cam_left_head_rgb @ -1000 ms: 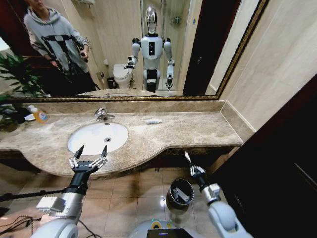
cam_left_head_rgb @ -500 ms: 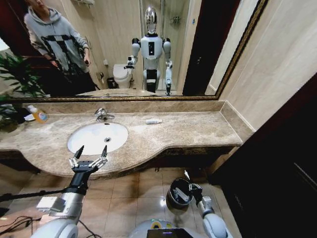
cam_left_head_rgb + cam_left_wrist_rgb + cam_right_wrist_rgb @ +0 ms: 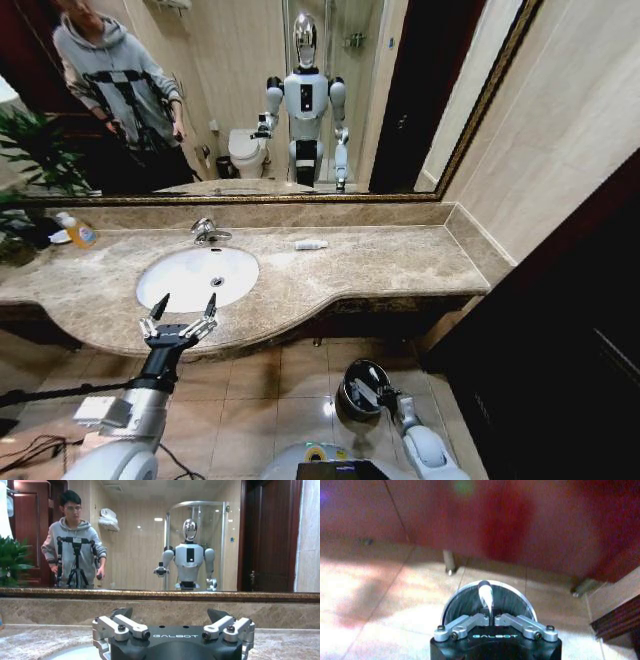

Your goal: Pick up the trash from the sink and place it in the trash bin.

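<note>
My right gripper [image 3: 378,394] is down near the floor at the rim of the round dark trash bin [image 3: 358,380]. In the right wrist view its fingers [image 3: 470,624] are pressed together on a long white piece of trash [image 3: 485,594], which points over the bin's mouth [image 3: 512,600]. Something pale lies inside the bin. My left gripper [image 3: 180,322] hovers open and empty just in front of the counter edge, below the white oval sink [image 3: 197,277]. The left wrist view has its spread fingers [image 3: 122,613] facing the mirror. A short white tube [image 3: 311,244] lies on the counter to the right of the sink.
The beige marble countertop [image 3: 400,262] runs along the mirror wall, with a chrome faucet [image 3: 207,231] behind the basin and an orange-yellow bottle [image 3: 80,233] at the far left. A dark cabinet [image 3: 560,330] stands to the right. Tiled floor surrounds the bin.
My right gripper has dropped from counter-edge height down to the trash bin, carrying the white piece. The left arm has not moved.
</note>
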Tool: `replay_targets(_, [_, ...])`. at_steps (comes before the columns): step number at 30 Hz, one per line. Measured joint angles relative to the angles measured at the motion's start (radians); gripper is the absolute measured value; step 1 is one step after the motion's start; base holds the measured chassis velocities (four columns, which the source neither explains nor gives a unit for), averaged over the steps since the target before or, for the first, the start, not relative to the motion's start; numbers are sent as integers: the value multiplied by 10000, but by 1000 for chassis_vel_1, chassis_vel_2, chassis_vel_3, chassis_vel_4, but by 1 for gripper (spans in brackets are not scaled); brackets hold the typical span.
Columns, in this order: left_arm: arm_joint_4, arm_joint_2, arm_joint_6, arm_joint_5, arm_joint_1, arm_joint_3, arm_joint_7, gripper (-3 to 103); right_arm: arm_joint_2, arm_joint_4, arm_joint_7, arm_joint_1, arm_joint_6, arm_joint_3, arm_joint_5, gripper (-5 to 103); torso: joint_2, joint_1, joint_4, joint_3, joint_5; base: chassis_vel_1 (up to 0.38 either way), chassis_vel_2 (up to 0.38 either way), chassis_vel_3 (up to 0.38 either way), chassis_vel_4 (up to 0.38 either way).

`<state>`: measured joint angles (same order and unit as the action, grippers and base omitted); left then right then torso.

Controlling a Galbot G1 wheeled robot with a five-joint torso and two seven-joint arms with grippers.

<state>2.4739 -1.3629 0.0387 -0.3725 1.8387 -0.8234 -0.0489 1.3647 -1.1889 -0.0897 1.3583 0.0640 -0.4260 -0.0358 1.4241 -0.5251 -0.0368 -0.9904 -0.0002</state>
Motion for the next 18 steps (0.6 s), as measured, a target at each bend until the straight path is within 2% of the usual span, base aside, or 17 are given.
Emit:
replay_targets(2, [0, 0, 0, 0, 0, 0, 0, 100, 200, 977, -84, -423, -46, 27, 405, 1, 0, 0, -1, 0, 3, 0, 0, 0, 0])
replay_targets(5, [0, 0, 0, 0, 0, 0, 0, 100, 291, 1410, -132, -615, -127, 30, 575, 1, 0, 0, 0, 0, 2, 0, 0, 0, 0])
replay_targets(6, [0, 0, 0, 0, -1, -1, 0, 100, 434, 2080, -172, -937, -329, 21, 858, 1, 0, 0, 0, 0, 1, 0, 0, 0, 0])
replay_targets(7, [0, 0, 0, 0, 0, 0, 0, 100, 744, 3662, -216, -1826, -782, -104, 1399, 1, 0, 0, 0, 0, 2, 0, 0, 0, 0])
replay_targets(9, [0, 0, 0, 0, 0, -1, 0, 100, 873, 4703, -205, -2436, -1135, -187, 1755, 1, 0, 0, -1, 0, 3, 0, 0, 0, 0])
replay_targets(18, [0, 0, 0, 0, 0, 0, 0, 100, 967, 7012, -133, -3739, -1569, -298, 2219, 1, 0, -1, 0, 0, 1, 0, 0, 0, 0])
